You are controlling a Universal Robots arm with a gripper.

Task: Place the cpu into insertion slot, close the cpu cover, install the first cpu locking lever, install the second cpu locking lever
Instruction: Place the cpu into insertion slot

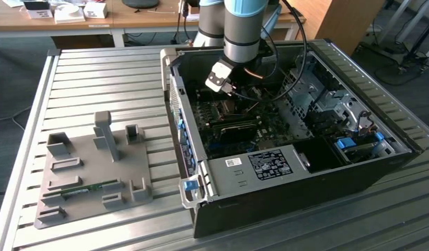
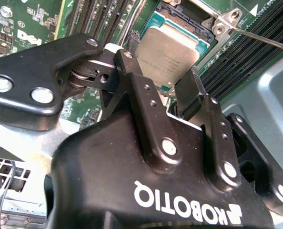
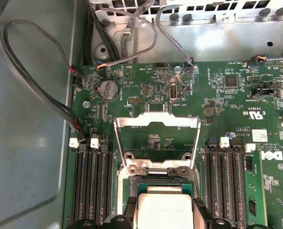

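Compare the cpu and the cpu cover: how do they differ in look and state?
The cpu is a solid silvery-grey plate; the cover is a thin frame whose window shows the board. The cpu is gripped between the fingers over the slot; the cover lies swung open, with nothing touching it. Both are square, metallic and about slot-sized.

The cpu (image 3: pixel 163 210), between the fingers (image 3: pixel 202 215), is cut off by the picture's edge. The gripper (image 2: pixel 158 71) hides part of the slot (image 2: pixel 179 12) beneath.
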